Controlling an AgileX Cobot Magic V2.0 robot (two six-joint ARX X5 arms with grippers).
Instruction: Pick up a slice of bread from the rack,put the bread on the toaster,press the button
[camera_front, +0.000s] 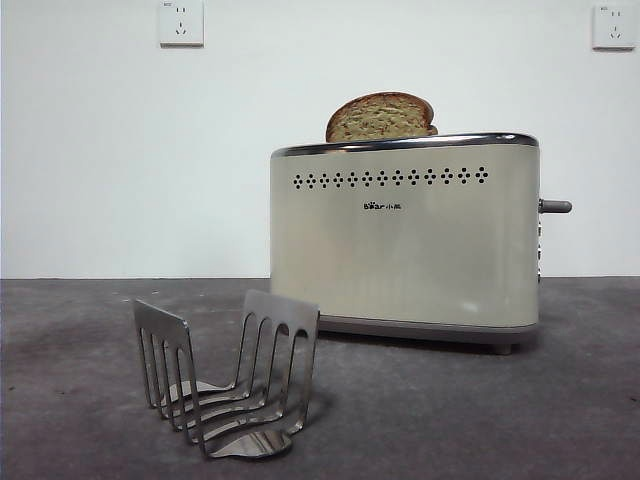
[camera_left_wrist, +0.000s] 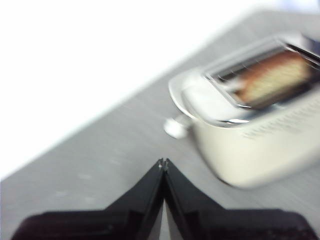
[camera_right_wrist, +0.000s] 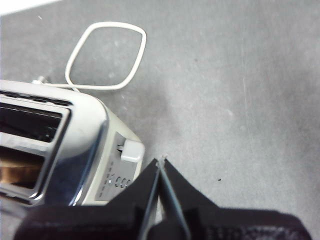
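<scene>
While the thick slice of bread with its dark brown crust and speckled tan crumb (camera_front: 380, 118) is sitting in a slot of the large cream-beige boxy toaster with the chrome top rim (camera_front: 405, 240), its rounded top poking above the rim at about twelve o'clock from the toaster's logo, you are looking at the last step: pressing the button. The small shiny steel toast rack with upright slotted dividers (camera_front: 228, 375) is standing empty of bread at about seven o'clock from the toaster, well apart from it. The short lever knob (camera_front: 556, 206) is sticking out of the toaster's narrow end at three o'clock in the front view, and it seems to be sitting high, so I judge it not yet pressed. Your right gripper (camera_right_wrist: 161, 161) is hovering well above and away from that knob (camera_right_wrist: 131, 150), jaws pressed together and holding nothing. Your left gripper (camera_left_wrist: 163, 162) is also closed tight and empty, off the toaster's opposite end, and is moving fast. Next you are needing to bring the closed right tips over the knob and push straight down, keeping them centred so they are not slipping off it.
</scene>
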